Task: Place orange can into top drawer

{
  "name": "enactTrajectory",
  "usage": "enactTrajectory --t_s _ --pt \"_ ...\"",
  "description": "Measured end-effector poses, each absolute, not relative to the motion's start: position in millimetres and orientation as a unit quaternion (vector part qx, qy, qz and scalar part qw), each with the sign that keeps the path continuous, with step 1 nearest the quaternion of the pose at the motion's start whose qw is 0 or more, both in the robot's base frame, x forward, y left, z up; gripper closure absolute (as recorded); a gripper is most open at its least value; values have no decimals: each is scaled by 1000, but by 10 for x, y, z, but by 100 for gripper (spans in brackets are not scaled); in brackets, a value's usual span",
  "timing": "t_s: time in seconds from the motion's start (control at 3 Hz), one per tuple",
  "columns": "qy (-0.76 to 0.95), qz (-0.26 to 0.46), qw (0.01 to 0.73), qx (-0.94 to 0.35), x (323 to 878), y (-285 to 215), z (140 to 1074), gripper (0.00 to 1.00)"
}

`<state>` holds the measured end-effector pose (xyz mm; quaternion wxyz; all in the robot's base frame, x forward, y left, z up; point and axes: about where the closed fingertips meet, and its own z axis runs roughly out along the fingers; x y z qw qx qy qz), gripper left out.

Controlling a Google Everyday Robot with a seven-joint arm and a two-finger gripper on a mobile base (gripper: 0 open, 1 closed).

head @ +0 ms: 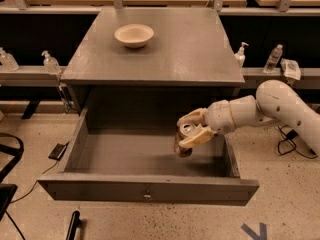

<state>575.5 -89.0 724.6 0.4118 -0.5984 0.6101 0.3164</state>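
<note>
One tool (193, 127) grips one can (183, 147), seemingly tilted, inside one open drawer (145, 189) below the front edge of the desk (195, 49); one bowl (134, 35) at back.

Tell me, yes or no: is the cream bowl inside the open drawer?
No, the cream bowl sits on the cabinet top, while the pincer holds the orange can in the top drawer.
</note>
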Motion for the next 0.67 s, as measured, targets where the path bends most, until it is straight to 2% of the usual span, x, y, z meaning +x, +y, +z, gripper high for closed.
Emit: enactTrajectory --t_s 0.33,0.67 --pt "625 319 385 -599 5699 -885 6941 82" --pt "635 319 365 -601 5644 -872 6725 57"
